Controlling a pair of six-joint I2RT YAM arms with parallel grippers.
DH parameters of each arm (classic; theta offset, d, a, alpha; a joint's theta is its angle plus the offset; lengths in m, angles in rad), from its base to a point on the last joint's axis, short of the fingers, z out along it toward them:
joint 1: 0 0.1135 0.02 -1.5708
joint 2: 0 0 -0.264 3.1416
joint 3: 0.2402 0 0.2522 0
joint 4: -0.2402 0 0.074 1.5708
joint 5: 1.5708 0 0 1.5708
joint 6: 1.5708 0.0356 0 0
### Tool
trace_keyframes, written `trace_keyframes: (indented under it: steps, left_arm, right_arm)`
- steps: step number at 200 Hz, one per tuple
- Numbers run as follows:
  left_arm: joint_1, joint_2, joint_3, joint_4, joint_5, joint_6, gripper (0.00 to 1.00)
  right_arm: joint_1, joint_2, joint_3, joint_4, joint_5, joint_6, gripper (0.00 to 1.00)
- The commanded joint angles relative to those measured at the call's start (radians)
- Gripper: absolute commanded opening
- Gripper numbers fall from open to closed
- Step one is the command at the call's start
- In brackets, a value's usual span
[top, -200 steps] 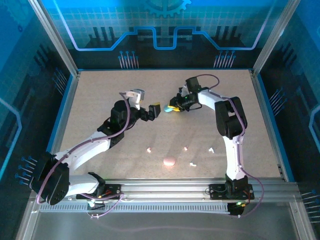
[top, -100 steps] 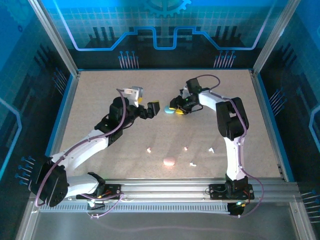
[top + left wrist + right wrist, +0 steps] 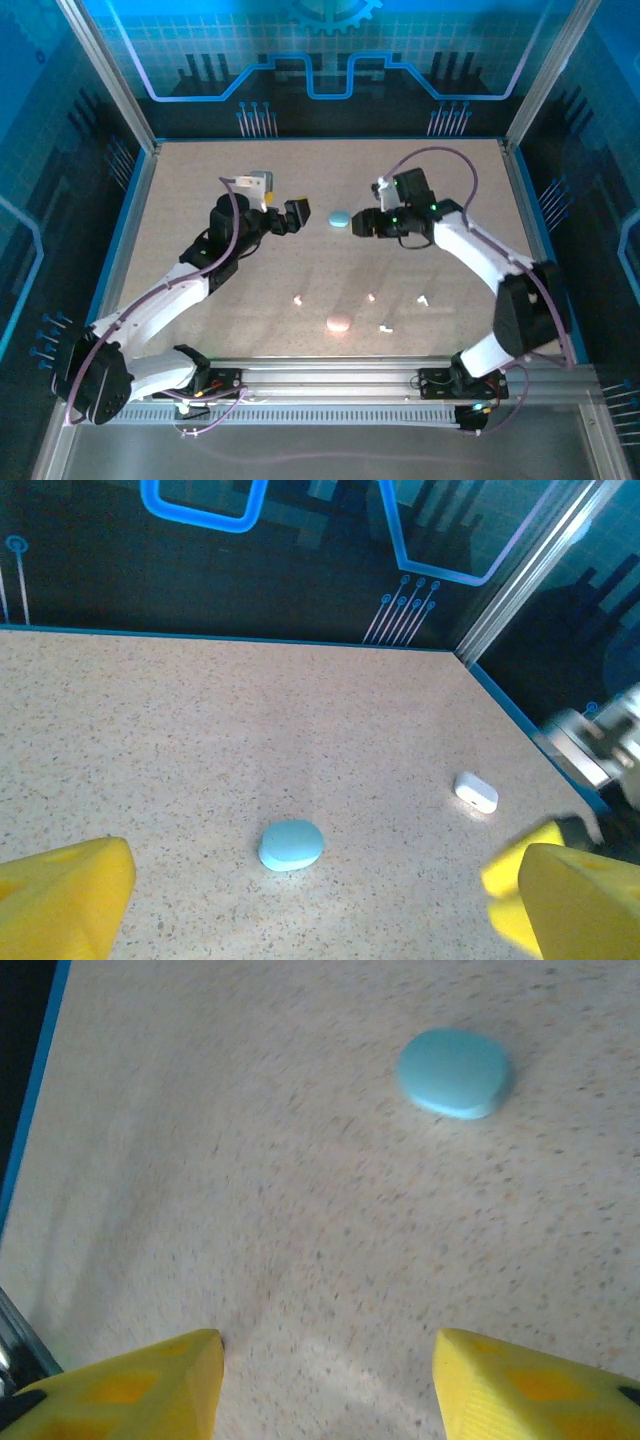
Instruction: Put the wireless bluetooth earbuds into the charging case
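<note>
Pulling the right claw (image 3: 358, 224) back off the blue case (image 3: 339, 218), leaving it lying seemingly shut on the table (image 3: 200, 180) between both claws, touching neither. Holding right jaws apart and empty; keeping the left claw (image 3: 298, 214) gaping wide, empty too. Probably done setting this case down; next, reaching near-side for the earbuds (image 3: 298, 298) scattered round the pink case (image 3: 339, 323). Needing a fine pinch on such tiny bits. Seeing no obstacle between.
</note>
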Motion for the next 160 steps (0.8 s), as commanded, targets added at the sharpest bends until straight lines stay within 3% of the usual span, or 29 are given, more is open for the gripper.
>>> trace_keyframes:
  steps: [1, 37, 64, 160]
  left_arm:
    - [0.021, -0.014, -0.014, 0.009, -0.024, -0.051, 0.99]
    - [0.043, -0.010, -0.033, 0.033, -0.017, -0.103, 0.99]
    - [0.047, -0.017, -0.052, 0.045, -0.019, -0.120, 0.99]
    - [0.047, -0.026, -0.061, 0.044, -0.009, -0.123, 0.99]
  right_arm:
    - [0.077, -0.115, -0.165, 0.108, 0.083, -0.176, 0.61]
    - [0.209, -0.335, -0.461, 0.290, 0.062, -0.395, 0.67]
    - [0.284, -0.402, -0.580, 0.362, 0.019, -0.519, 0.73]
    - [0.427, -0.184, -0.584, 0.473, 0.064, -0.658, 0.78]
